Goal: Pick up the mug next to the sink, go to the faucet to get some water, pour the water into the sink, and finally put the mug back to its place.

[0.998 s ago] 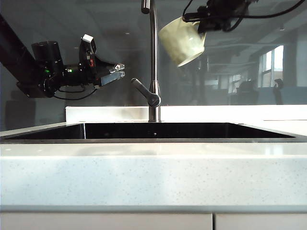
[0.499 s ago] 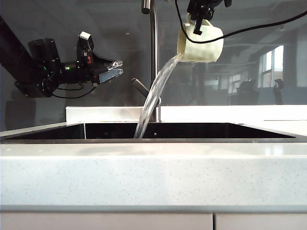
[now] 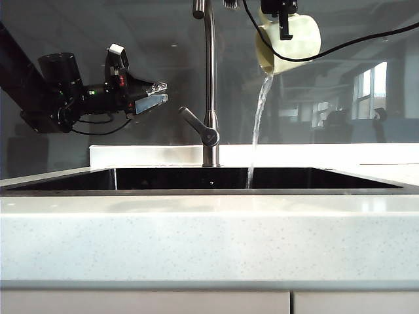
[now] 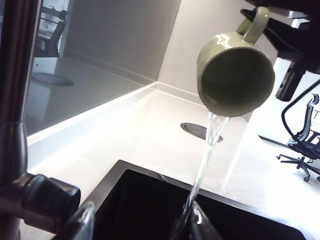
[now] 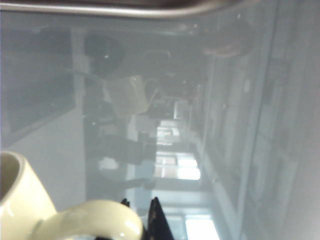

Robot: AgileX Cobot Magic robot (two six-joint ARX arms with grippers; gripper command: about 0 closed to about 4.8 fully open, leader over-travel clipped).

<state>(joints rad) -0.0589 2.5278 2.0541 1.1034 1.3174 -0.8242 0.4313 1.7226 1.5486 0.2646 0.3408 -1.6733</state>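
The mug (image 3: 289, 40) is held high above the sink (image 3: 209, 178), to the right of the faucet (image 3: 209, 85) and near the top of the exterior view. It is tipped well past level, so that its long axis lies close to horizontal with the mouth turned left and slightly down, and its handle is uppermost (in the left wrist view the open mouth is seen almost face on, with the handle sticking up and to the right). A stream of water (image 3: 257, 124) is seen falling from the lower lip of the mug into the dark basin, right of the faucet's base. The right gripper (image 3: 283, 16) is clamped narrowly on the mug's handle from above; in the right wrist view the handle (image 5: 87, 220) is seen just beside the dark fingertips (image 5: 156, 220). The left gripper (image 3: 156, 95) is held well to the left of the faucet, above the left part of the sink, pointing right toward the faucet's neck, with its clear fingers (image 4: 82, 225) about half open and nothing between them. The lever handle (image 3: 198, 126) is angled up and to the left from the faucet's lower neck.
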